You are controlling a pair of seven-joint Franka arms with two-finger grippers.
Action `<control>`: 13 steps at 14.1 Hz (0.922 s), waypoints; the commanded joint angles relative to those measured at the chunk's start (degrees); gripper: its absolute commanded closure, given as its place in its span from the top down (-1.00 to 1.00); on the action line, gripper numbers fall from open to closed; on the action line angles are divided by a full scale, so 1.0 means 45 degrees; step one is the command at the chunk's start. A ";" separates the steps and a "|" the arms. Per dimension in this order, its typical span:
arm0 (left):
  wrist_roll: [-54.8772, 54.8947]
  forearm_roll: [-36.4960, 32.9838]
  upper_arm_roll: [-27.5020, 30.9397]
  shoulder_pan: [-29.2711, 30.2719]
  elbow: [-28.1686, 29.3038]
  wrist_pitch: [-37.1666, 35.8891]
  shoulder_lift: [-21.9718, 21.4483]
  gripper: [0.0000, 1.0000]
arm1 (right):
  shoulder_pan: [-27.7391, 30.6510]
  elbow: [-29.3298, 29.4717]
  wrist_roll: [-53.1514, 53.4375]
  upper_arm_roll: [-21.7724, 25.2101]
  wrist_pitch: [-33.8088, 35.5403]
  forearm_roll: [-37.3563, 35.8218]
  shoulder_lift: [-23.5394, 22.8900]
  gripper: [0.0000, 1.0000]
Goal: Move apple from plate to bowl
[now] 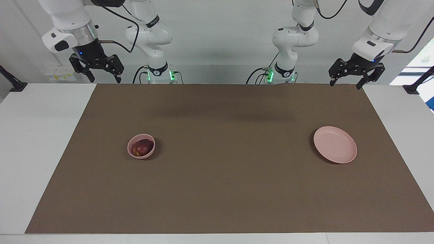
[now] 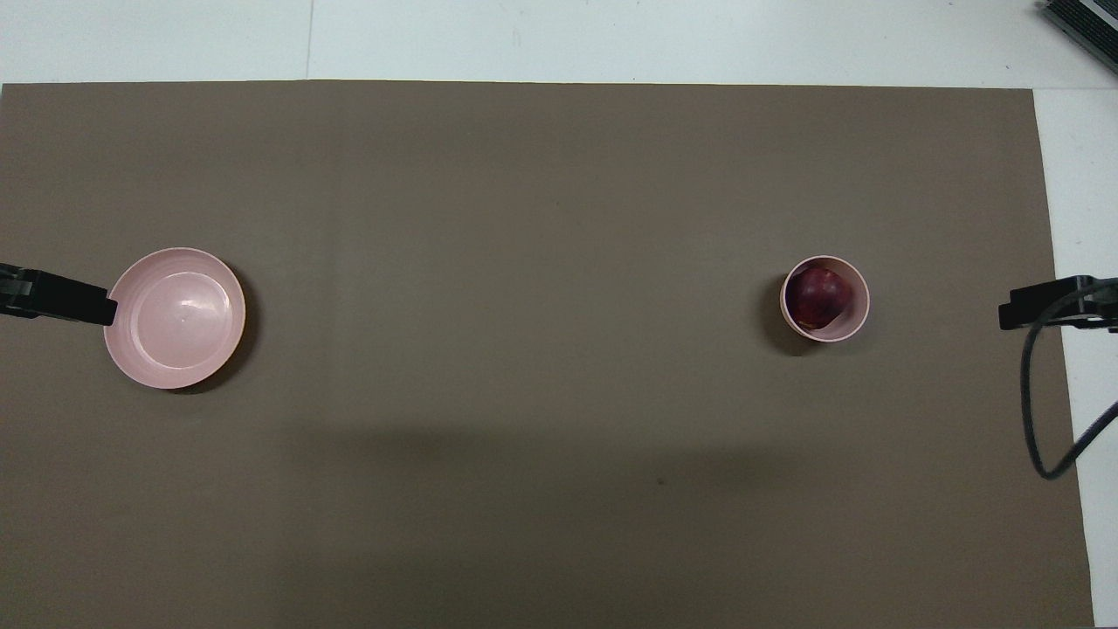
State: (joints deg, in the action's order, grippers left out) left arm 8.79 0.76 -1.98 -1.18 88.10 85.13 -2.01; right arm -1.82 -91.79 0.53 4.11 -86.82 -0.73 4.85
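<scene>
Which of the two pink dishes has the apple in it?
The small deep bowl toward the right arm's end holds the apple; the wide flat plate holds nothing.

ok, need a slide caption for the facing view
Apple sits in the pink bowl; pink plate bare; left gripper and right gripper open, raised at the mat's corners.

Dark red apple [image 1: 142, 146] in small pink bowl [image 1: 150, 151], wide pink plate [image 1: 335, 144] well apart

brown mat [image 1: 220, 189] on white table [image 1: 34, 142]
</scene>
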 commanded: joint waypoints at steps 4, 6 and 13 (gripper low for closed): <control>-0.0098 -0.0149 0.0029 -0.0031 0.0305 -0.0012 -0.0277 1.00 | 0.0131 0.0184 -0.0372 -0.0074 0.0466 0.0045 0.0151 1.00; -0.0098 -0.0149 0.0029 -0.0031 0.0324 -0.0012 -0.0296 1.00 | 0.0131 0.0184 -0.0392 -0.0074 0.0446 0.0026 0.0152 1.00; -0.0098 -0.0149 0.0029 -0.0031 0.0363 -0.0012 -0.0296 1.00 | 0.0131 0.0164 -0.0372 -0.0094 0.0466 0.0026 0.0171 1.00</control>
State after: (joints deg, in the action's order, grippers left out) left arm 8.79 0.76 -1.98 -1.18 88.24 85.13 -2.02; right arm -1.84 -91.30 0.53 4.03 -85.92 -0.73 5.14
